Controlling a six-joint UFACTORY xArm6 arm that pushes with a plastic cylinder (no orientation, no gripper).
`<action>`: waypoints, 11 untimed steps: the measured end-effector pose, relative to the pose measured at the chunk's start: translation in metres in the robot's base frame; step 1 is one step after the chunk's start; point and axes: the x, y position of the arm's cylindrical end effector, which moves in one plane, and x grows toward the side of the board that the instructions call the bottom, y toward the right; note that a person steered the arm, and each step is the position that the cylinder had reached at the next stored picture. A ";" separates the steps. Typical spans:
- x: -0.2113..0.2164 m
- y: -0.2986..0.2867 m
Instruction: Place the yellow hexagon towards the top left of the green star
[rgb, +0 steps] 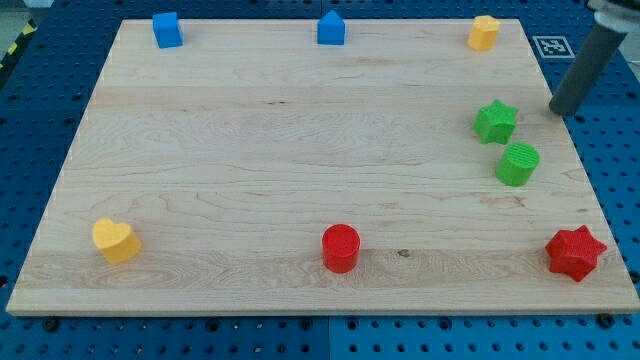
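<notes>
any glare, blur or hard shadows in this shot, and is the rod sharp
Camera view: even, soft light, with no glare on the board. Blocks cast only faint shadows, for example under the red cylinder and green star. Blocks look sharp. The rod is slightly soft at its edges, and its top is cut off by the frame. My tip sits to the view's right of the green star, apart from it.

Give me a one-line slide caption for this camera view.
My tip rests right of the green star, with the yellow hexagon at the wooden board's top right.
</notes>
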 end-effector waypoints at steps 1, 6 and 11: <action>-0.060 0.004; -0.150 -0.071; -0.079 -0.108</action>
